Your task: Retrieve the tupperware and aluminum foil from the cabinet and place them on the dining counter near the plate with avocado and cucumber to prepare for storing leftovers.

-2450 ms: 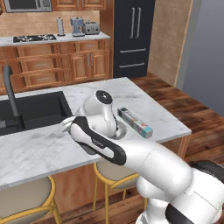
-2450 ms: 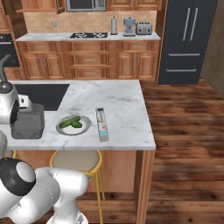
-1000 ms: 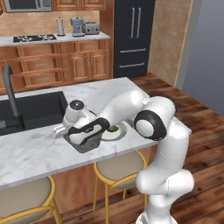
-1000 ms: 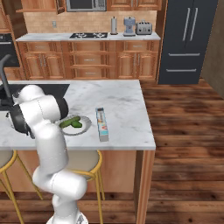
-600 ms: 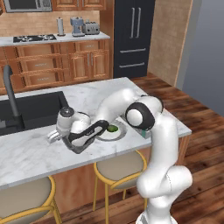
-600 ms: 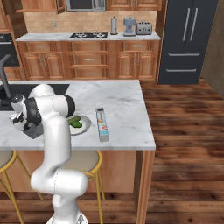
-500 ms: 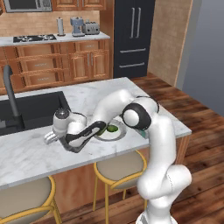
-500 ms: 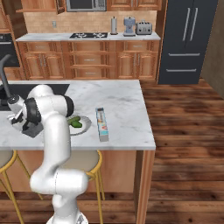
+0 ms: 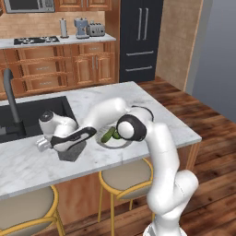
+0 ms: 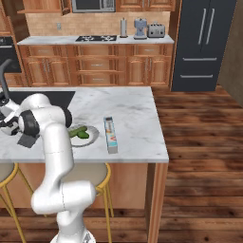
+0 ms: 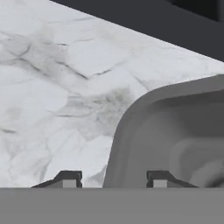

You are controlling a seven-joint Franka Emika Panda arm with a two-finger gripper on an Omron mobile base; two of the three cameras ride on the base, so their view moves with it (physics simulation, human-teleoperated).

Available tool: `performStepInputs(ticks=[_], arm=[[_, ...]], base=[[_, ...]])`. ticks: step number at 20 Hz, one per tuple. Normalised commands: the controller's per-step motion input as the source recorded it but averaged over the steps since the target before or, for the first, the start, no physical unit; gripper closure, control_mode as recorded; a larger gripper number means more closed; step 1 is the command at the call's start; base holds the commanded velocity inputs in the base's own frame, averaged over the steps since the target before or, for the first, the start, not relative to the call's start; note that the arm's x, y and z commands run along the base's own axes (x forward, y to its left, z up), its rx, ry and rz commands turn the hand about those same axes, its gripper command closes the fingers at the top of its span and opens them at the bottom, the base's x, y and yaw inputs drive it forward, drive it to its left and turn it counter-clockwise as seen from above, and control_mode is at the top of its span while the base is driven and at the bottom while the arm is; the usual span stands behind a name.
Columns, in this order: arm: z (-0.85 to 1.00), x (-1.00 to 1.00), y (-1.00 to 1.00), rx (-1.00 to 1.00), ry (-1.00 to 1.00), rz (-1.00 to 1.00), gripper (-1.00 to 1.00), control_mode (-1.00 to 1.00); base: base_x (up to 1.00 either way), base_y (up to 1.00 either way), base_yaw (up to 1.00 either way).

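The dark grey tupperware (image 9: pixel 73 150) (image 10: pixel 27 140) sits on the marble dining counter (image 9: pixel 161 120) (image 10: pixel 133 109), left of the plate (image 9: pixel 120 142) (image 10: pixel 91 138) with green food. My gripper (image 9: pixel 64 146) (image 11: pixel 113 179) hangs low over the tub's left rim. In the hand view the tupperware (image 11: pixel 175 131) has its wall running between the two spread fingertips (image 11: pixel 69 178), with a gap on each side, so the gripper is open. The aluminum foil (image 10: pixel 110 134) lies on the counter right of the plate. The cabinet is in view.
A dark inset sink (image 9: pixel 37 113) with a black faucet (image 9: pixel 11 92) lies just behind the tub. Yellow-legged stools (image 9: pixel 124 175) stand under the counter's front edge. Across the floor are base cabinets, a stove (image 10: pixel 95 38) and a black fridge (image 10: pixel 204 42).
The arm has swung left along the counter with the tupperware and brought it down onto the marble. The jaws, shut on its rim before, have spread apart.
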Motion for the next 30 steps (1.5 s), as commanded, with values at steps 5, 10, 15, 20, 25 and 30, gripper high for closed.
performStepInputs(ticks=[5,10,15,20,25,30], arm=[[0.15,0.04,-0.45,0.00,0.10,-0.09,-1.00,-1.00],[0.04,0.00,-0.64,0.00,0.05,-0.08,-1.00,-1.00],[0.36,-0.16,-0.37,0.00,-0.01,-0.02,-1.00,-1.00],[0.82,-0.73,-0.28,0.00,-0.18,0.00,-1.00,-1.00],[0.66,-1.00,-0.58,0.03,-0.26,0.00,-1.00,-1.00],[0.41,-0.76,-1.00,0.22,-0.25,-0.09,-1.00,-1.00]], base=[[0.00,0.00,0.00],[0.00,0.00,0.00],[0.00,0.00,0.00],[0.00,0.00,0.00],[0.00,0.00,0.00],[0.00,0.00,0.00]])
